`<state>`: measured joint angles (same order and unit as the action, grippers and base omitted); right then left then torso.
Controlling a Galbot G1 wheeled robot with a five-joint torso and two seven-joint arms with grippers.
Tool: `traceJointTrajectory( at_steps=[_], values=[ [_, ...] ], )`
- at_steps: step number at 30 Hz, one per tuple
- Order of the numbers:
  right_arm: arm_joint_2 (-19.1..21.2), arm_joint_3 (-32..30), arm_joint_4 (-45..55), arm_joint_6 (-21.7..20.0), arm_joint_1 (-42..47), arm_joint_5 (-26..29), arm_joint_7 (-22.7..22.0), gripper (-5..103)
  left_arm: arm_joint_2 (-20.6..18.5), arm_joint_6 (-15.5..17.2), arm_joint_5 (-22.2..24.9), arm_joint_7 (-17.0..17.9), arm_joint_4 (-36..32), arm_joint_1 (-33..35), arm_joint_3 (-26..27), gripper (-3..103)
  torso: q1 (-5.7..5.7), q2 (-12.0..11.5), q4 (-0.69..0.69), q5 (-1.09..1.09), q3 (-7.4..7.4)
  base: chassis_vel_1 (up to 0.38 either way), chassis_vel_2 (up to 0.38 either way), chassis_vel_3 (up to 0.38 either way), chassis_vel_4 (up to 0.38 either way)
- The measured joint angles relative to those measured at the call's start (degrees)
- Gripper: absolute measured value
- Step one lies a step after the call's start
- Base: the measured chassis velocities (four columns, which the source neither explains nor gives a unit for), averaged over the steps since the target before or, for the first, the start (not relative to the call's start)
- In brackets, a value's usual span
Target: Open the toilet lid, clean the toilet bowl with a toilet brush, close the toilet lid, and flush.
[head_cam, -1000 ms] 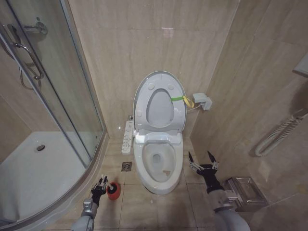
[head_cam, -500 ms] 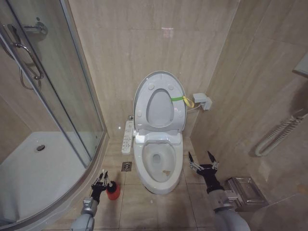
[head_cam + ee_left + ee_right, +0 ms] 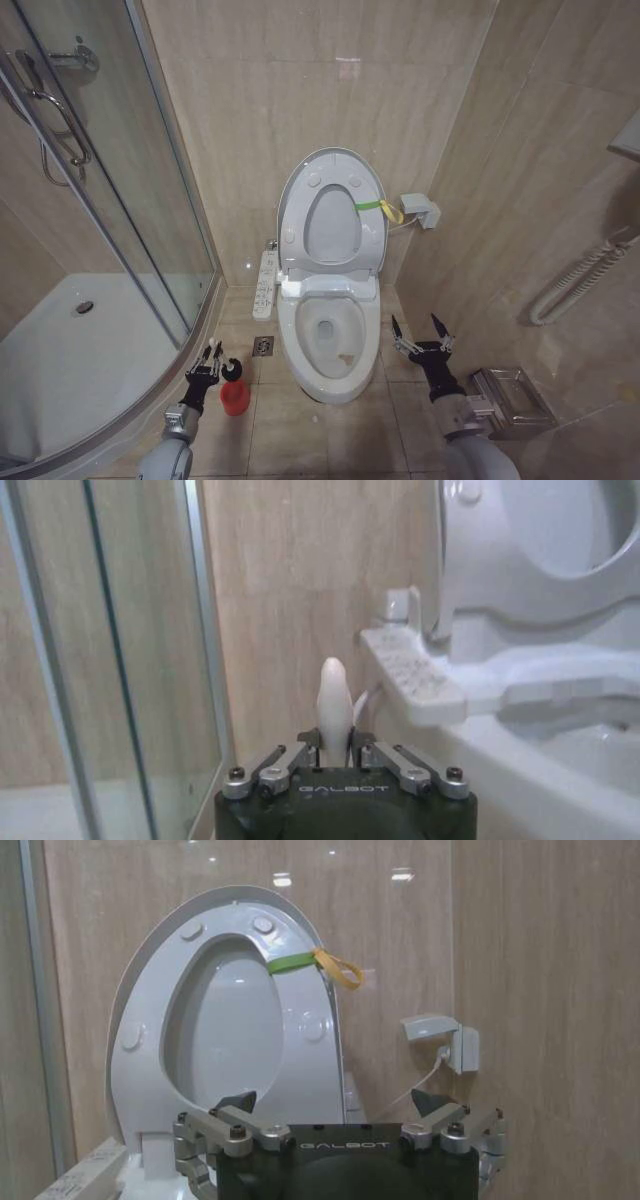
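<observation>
Head view: I see the toilet lid (image 3: 332,215) raised upright against the back wall together with the seat ring (image 3: 334,222), its yellow-green strap (image 3: 380,208) on the right edge; the toilet bowl (image 3: 330,345) lies open below it, with the button panel (image 3: 266,283) at its left side. My left gripper (image 3: 209,361) is low on the left, between the shower tray (image 3: 70,370) and the bowl, jaws clamped on the pale handle of the toilet brush (image 3: 222,367), whose dark head hangs just above the red holder (image 3: 233,398) on the floor. My right gripper (image 3: 421,333) hovers to the right of the bowl, jaws spread wide and holding nothing. Left wrist view: the left gripper (image 3: 335,754) pinches the brush's white handle, its tip standing up between the fingers (image 3: 290,756); the button panel (image 3: 412,676) and the bowl's rim (image 3: 530,757) lie beyond, beside the glass shower door (image 3: 110,660). Right wrist view: the right gripper (image 3: 335,1104) shows its jaws apart, facing the upright lid (image 3: 232,1016), the strap (image 3: 318,964), and a wall socket (image 3: 442,1039) with its cable.
</observation>
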<state>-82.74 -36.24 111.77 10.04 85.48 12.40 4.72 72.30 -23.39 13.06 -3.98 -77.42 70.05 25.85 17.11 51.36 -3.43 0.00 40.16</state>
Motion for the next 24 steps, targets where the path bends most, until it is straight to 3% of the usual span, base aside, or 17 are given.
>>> traceJointTrajectory(
  at_steps=[2,7,24],
  values=[
    [0.0,0.0,0.0,0.0,0.0,0.0,0.0,100,-0.6,2.0,0.3,1.1,-8.7,3.8,0.0,20,0.0,0.0,0.01,0.0,0.0,0.0,0.0,0.0,0.0],
    [0.0,0.0,0.0,0.0,0.0,0.0,0.0,100,-1.2,4.1,0.5,1.4,-17.0,7.7,0.5,20,0.0,0.0,0.0,0.0,0.0,0.0,0.0,0.0,0.0],
    [0.0,0.0,0.0,0.0,0.0,0.0,0.0,100,-0.7,6.4,-1.9,2.3,-37.8,21.4,2.4,20,0.0,0.0,0.01,0.0,0.0,0.0,0.0,0.0,0.0]
  ],
)
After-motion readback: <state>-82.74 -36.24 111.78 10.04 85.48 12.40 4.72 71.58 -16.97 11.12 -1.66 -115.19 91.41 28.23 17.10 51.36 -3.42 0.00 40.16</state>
